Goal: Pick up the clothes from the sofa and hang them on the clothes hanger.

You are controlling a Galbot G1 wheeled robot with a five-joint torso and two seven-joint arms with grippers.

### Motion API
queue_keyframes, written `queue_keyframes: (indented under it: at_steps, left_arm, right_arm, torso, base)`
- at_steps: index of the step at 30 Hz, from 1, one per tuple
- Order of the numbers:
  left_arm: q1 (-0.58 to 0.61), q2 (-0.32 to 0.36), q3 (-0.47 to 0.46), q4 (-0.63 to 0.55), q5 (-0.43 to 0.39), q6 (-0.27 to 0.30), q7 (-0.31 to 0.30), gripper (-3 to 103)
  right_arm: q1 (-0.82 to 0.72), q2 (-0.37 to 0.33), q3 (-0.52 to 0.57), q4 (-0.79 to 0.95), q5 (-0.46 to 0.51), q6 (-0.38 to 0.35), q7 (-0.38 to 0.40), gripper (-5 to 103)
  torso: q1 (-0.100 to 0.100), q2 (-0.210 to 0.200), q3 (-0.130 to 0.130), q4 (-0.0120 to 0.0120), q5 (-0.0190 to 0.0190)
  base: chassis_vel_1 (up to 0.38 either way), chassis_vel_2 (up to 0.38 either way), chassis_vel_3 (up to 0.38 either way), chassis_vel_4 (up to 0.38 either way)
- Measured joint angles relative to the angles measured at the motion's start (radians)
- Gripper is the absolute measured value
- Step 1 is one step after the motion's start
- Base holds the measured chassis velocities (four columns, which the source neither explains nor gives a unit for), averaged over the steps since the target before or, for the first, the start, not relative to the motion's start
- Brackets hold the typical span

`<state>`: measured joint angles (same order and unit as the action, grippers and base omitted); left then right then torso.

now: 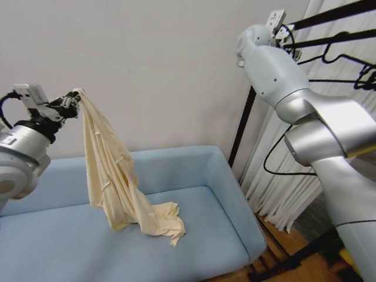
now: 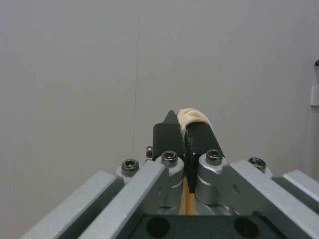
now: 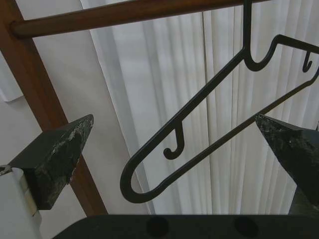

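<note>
A cream garment hangs from my left gripper, which is raised above the left of the light blue sofa; the cloth's lower end trails on the seat. In the left wrist view the fingers are shut on a fold of the cream cloth. My right gripper is lifted high at the clothes rack, and its open fingers stand on either side of a black hanger hanging from the wooden rail.
The rack's dark upright stands just right of the sofa, with black rails and the same black hanger at the top right. White curtains hang behind it. A plain wall backs the sofa; wooden floor shows at the bottom right.
</note>
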<state>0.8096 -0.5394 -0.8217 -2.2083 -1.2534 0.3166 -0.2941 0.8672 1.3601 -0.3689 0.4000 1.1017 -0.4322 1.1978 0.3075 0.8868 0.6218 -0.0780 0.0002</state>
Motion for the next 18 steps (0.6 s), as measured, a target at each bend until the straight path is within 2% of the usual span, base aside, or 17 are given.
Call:
queue_keyframes:
  at_steps: [18]
  left_arm:
    - [0.003,-0.025,0.015,0.003,0.025,0.003,0.003,1]
  right_arm:
    - [-0.013,-0.034,0.05,-0.084,-0.062,0.006,-0.123,100]
  torso:
    - [0.0,0.0,0.0,0.0001,-0.0001]
  base:
    - [0.0,0.0,0.0,0.0]
